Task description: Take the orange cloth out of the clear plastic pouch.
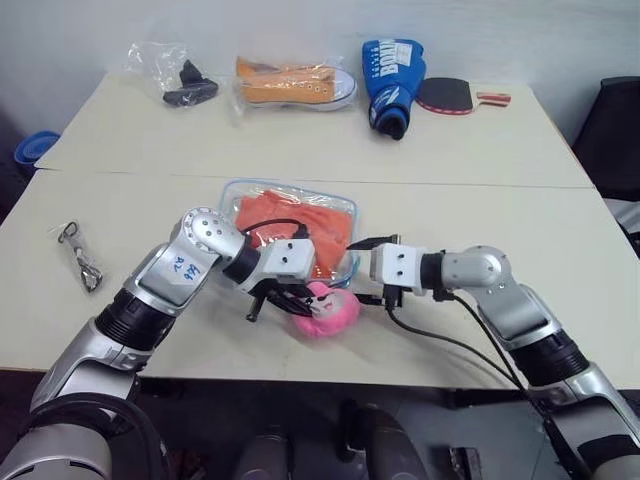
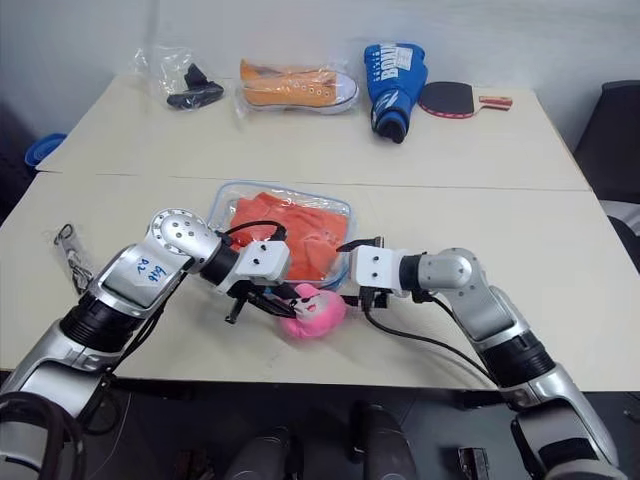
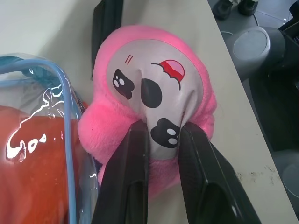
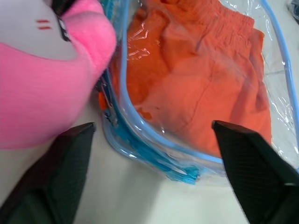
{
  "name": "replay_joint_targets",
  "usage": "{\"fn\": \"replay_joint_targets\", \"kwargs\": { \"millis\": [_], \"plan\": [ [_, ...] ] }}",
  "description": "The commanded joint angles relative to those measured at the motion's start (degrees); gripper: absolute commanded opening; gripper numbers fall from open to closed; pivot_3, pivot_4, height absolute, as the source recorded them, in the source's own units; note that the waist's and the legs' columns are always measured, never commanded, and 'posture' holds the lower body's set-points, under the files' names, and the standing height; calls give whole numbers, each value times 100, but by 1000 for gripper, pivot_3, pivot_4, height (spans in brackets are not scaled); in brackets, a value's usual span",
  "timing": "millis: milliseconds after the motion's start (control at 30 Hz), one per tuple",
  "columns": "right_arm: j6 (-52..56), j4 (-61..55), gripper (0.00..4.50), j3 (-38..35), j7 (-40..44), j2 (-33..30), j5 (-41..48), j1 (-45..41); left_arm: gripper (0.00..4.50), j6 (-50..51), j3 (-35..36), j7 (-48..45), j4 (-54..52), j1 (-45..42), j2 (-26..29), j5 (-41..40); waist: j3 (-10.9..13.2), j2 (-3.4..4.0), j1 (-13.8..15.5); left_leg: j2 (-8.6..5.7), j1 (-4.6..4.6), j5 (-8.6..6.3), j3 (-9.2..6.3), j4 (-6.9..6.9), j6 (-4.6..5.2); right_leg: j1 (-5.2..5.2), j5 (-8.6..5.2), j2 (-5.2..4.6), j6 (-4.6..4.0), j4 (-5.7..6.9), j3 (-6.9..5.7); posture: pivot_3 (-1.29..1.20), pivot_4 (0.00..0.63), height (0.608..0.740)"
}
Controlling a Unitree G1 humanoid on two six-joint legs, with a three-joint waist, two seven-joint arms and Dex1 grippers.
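Pinching the pink plush charm (image 3: 154, 116) near the surface's front edge, the left tool (image 3: 161, 135) risks dragging the clear plastic pouch (image 1: 345, 205), orange cloth (image 1: 295, 220) still inside, while the right tool (image 4: 149, 140) hovers spread at its corner.

table (image 1: 300, 150) — beige | on it: clear plastic pouch (image 1: 240, 195), sneaker (image 1: 295, 85), boxing glove (image 1: 392, 78), paddle (image 1: 450, 96)

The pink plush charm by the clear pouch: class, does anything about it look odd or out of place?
Yes. The left gripper is shut on the pink plush charm, pinching its printed face into a crease, rather than on the clear plastic pouch. The orange cloth lies inside the pouch.
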Motion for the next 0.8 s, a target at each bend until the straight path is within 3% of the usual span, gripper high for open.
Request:
{"fn": "replay_joint_targets", "kwargs": {
  "millis": [33, 100, 367, 467, 633, 800],
  "plan": [
    [-337, 83, 2974, -67, 132, 40, -41, -149, 868, 85, 149, 18, -217, 29, 53, -41, 0, 0, 0, 1, 0, 0, 0, 0, 0, 0, 0, 0, 0, 0, 0, 0, 150, 740],
    [-414, 111, 2330, -67, 144, 43, -112, -181, 868, 95, 157, 20, -232, 41, 61, -39, 0, 0, 0, 1, 1, 0, -1, 0, 0, 0, 0, 1, -1, 1, -1, 0, 150, 740],
    [-552, 255, 2330, -76, 307, 142, -147, -370, 868, 138, 201, 77, -230, 63, 46, -35, 0, 1, -13, 2, 2, 0, -1, 1, 0, 0, 0, -1, -1, 3, -1, 0, 150, 740],
    [-621, 276, 1710, -54, 400, 173, -131, -384, 868, 131, 210, 93, -226, 86, 62, -32, 0, 1, -11, 1, 1, 0, 0, 1, 0, 0, 0, -2, -1, 2, -1, 0, 150, 740],
    [-739, 329, 23, -105, 593, 127, -100, -401, 868, 137, 268, 117, -256, 160, 129, -37, 0, 1, -12, 1, 1, 0, -1, 1, 0, 0, 0, -2, -1, 2, -1, 0, 150, 740],
    [-1009, 471, 23, -203, 782, -116, -155, -431, 868, 234, 572, 191, -504, 496, 465, -111, 1, 2, -45, 2, 2, 0, -1, 1, -1, 0, 0, -2, -1, 3, -1, 0, 150, 740]
  ]
}}
